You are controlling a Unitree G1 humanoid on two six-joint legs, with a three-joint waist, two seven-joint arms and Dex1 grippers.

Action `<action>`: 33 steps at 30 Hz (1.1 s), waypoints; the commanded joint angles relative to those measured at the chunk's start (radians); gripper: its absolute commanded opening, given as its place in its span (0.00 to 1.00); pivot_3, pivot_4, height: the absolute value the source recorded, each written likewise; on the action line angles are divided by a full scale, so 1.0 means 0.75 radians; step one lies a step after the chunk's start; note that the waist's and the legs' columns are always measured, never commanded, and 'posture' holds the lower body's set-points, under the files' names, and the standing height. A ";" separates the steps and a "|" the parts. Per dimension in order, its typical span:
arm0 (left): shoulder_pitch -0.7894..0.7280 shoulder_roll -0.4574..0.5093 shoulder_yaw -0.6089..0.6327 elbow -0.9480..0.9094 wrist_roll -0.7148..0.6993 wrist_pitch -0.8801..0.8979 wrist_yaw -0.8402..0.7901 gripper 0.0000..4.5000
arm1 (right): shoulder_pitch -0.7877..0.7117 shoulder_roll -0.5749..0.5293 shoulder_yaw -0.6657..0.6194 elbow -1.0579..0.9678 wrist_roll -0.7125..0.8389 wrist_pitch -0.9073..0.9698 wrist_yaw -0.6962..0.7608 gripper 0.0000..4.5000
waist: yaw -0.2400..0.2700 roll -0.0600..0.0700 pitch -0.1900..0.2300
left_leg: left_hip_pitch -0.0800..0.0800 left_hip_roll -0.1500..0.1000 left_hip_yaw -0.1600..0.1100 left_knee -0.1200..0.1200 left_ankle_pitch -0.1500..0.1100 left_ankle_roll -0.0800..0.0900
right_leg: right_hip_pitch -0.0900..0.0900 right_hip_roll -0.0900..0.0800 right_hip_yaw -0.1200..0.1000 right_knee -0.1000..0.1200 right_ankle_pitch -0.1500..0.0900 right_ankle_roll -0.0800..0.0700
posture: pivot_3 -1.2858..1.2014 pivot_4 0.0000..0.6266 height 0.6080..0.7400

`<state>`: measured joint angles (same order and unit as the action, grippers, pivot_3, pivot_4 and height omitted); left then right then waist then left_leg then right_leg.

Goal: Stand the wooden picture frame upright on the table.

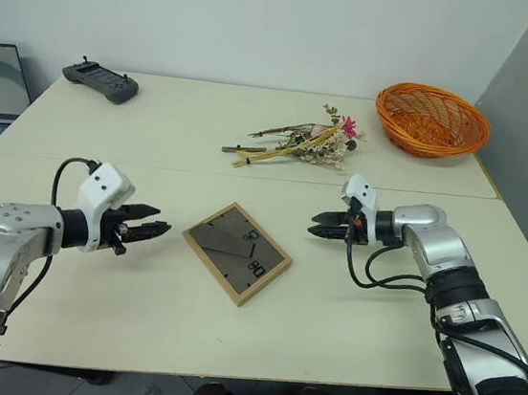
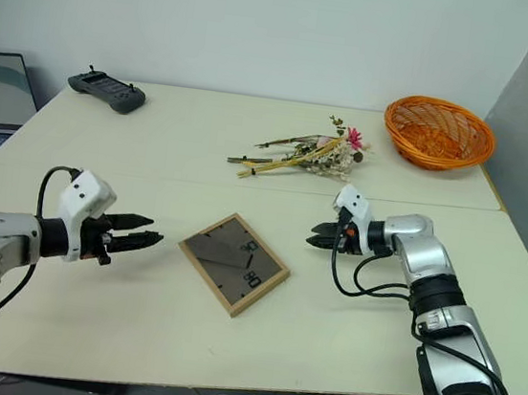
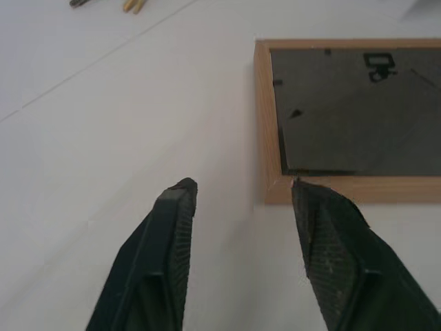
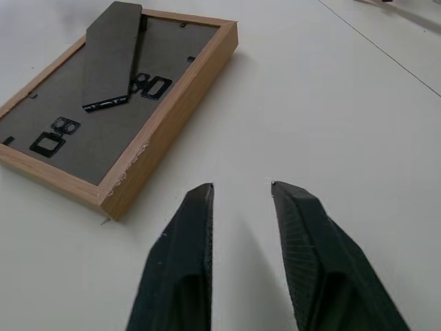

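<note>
While the wooden picture frame (image 1: 237, 252) lies flat and face down on the worktop (image 1: 135, 307), you have a gripper on either side of it, and neither touches it. Its dark back faces up, with the fold-out stand (image 4: 110, 55) lying flat against it and black markings beside the stand. The frame sits at an angle to the near edge of the worktop, roughly midway between your two arms.

Your left gripper (image 1: 149, 230) hovers just beside the frame's left corner, pointing toward it, jaws parted and holding nothing. Your right gripper (image 1: 323, 226) hovers near the frame's right side, pointing left, jaws parted by a narrower gap and likewise empty.

Farther back on the worktop you can see a bundle of dried flowers (image 1: 300, 142), an orange wicker basket (image 1: 432, 120) at the far right, and a dark handheld controller (image 1: 100, 81) at the far left.
</note>
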<state>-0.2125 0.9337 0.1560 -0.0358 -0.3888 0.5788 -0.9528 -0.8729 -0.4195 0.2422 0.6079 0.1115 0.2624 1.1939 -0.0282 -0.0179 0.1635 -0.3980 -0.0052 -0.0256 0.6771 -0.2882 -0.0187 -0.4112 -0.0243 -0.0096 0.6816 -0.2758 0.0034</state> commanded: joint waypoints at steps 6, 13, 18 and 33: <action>0.012 -0.041 -0.074 -0.037 0.053 -0.062 -0.003 0.06 | 0.034 0.053 0.080 -0.037 -0.129 -0.165 -0.069 0.00 | 0.003 0.000 0.000 | 0.000 0.000 0.000 0.000 0.000 0.000 | 0.000 0.000 0.000 0.000 0.000 0.000 | 0.52 0.24 1.00; -0.074 -0.119 -0.195 0.077 0.147 -0.145 0.000 0.01 | 0.159 0.079 0.176 -0.199 -0.187 -0.189 -0.052 0.00 | 0.002 0.000 0.000 | 0.000 0.000 0.000 0.000 0.000 0.000 | 0.000 0.000 -0.001 0.001 0.000 0.000 | 0.52 0.24 1.00; -0.189 -0.168 -0.301 0.183 0.220 -0.191 -0.037 0.01 | 0.235 0.090 0.220 -0.407 -0.163 -0.099 -0.021 0.00 | 0.003 -0.001 0.000 | 0.000 0.000 -0.001 0.000 0.000 0.000 | 0.000 0.000 -0.001 0.001 0.000 0.000 | 0.52 0.24 1.00; -0.423 -0.277 -0.425 0.294 0.311 -0.234 -0.157 0.01 | 0.295 0.056 0.261 -0.546 -0.204 -0.003 -0.041 0.00 | 0.007 -0.001 -0.001 | 0.000 -0.001 -0.001 0.003 0.000 -0.001 | 0.000 0.001 -0.001 0.001 0.000 0.000 | 0.52 0.24 1.00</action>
<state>-0.5310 0.7077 -0.1520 0.2395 -0.1469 0.4069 -1.0286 -0.6421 -0.3741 0.4389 0.2043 -0.0317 0.2778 1.1764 -0.0233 -0.0187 0.1629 -0.3981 -0.0059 -0.0266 0.6790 -0.2880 -0.0191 -0.4109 -0.0238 -0.0101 0.6822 -0.2758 0.0034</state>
